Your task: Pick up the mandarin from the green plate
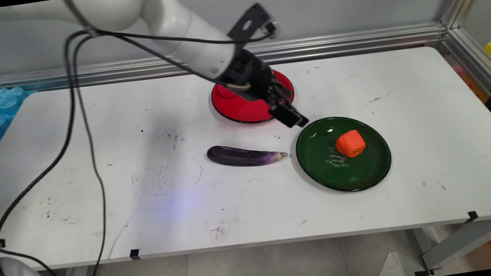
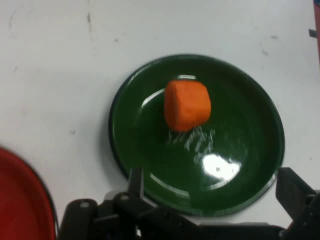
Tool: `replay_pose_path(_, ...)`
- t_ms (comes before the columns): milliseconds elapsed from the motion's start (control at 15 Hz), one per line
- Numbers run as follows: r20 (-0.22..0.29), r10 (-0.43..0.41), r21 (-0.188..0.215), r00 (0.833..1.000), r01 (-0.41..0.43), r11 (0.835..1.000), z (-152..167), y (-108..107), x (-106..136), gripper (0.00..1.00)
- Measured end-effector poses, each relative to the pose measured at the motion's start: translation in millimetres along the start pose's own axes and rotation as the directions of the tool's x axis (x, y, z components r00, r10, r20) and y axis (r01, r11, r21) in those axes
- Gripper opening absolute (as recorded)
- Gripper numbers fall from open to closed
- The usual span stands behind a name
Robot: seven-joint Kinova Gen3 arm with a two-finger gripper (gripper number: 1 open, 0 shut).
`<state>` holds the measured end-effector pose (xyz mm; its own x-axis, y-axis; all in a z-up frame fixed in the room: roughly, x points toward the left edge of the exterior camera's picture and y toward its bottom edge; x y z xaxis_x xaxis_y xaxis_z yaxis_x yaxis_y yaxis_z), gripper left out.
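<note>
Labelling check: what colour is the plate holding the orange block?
Dark green plate, clearest in hand view.

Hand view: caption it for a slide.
Open black gripper above a glossy dark green round plate holding an orange rounded block.

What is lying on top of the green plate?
An orange block sits on the green plate, beside white lettering. The claw, open and empty, hangs by the plate's rim. Nothing else; under the block is hidden.
</note>
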<state>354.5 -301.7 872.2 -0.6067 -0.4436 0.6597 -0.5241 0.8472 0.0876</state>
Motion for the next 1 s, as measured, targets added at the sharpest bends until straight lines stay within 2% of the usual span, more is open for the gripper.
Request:
replay_pose_path(533, 0.038, 0.028, 0.0, 0.999, -0.028, 1.0, 72.9, 10.1, 27.0, 1.0)
replay_pose_path(1000, 0.082, 0.022, 0.006, 0.996, -0.023, 1.0, 134.1, 15.8, 36.5, 1.0)
